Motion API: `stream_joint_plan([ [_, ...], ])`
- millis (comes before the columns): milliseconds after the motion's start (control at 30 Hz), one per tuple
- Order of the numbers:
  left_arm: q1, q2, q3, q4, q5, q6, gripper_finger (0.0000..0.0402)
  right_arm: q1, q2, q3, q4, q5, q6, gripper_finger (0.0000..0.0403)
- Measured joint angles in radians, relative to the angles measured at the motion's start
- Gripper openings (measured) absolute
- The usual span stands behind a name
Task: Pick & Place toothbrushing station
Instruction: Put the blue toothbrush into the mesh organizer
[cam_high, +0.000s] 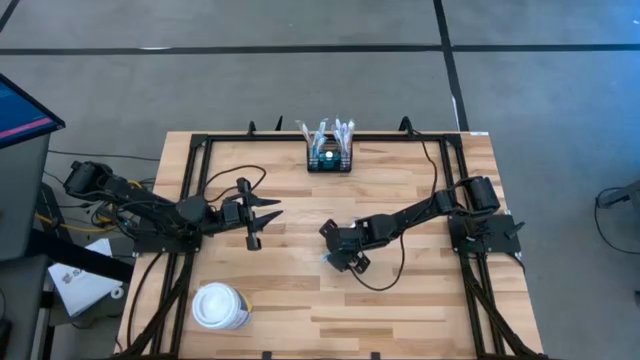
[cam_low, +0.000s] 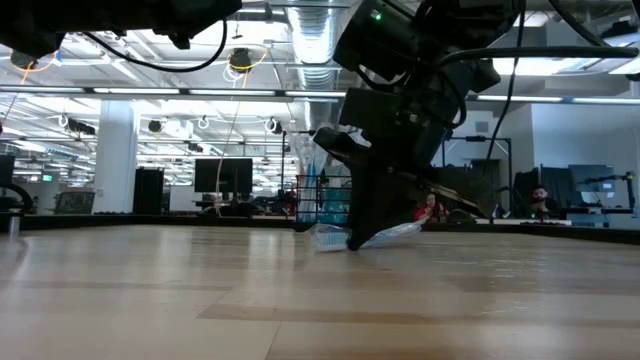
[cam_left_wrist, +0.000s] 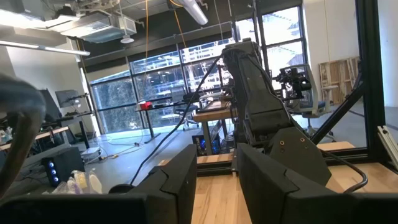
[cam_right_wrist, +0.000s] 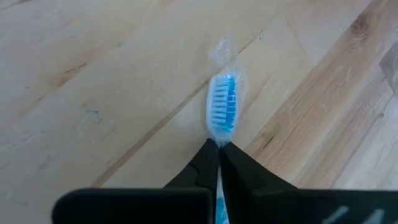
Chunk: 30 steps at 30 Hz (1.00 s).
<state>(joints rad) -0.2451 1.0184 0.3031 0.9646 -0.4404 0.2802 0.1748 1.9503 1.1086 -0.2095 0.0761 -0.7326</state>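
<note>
The toothbrushing station stands at the tabletop's far edge, while well in front of it the right gripper pinches its fingers on a wrapped blue-bristled toothbrush lying on the wood, and the left gripper, fingers partly apart and empty, hovers to the station's front-left.

- The right arm reached in from the right side toward the middle of the bench, wrist bent down.
- The right gripper sat low at the bench top, its fingers pinched together on a wrapped toothbrush.
- The left arm waited at the left side, held level, with the left gripper part-way open and holding nothing.
</note>
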Motion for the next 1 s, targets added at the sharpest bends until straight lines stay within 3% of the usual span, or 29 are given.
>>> stream_joint_plan([
  [400,0.0,0.0,0.0,0.0,0.0,0.0,0.0108,-0.037,-0.03,-0.003,0.03,-0.031,0.09,0.0],
  [1000,0.0,0.0,0.0,-0.004,0.0,0.0,0.0108,-0.119,-0.279,-0.006,0.032,-0.053,0.114,0.0],
])
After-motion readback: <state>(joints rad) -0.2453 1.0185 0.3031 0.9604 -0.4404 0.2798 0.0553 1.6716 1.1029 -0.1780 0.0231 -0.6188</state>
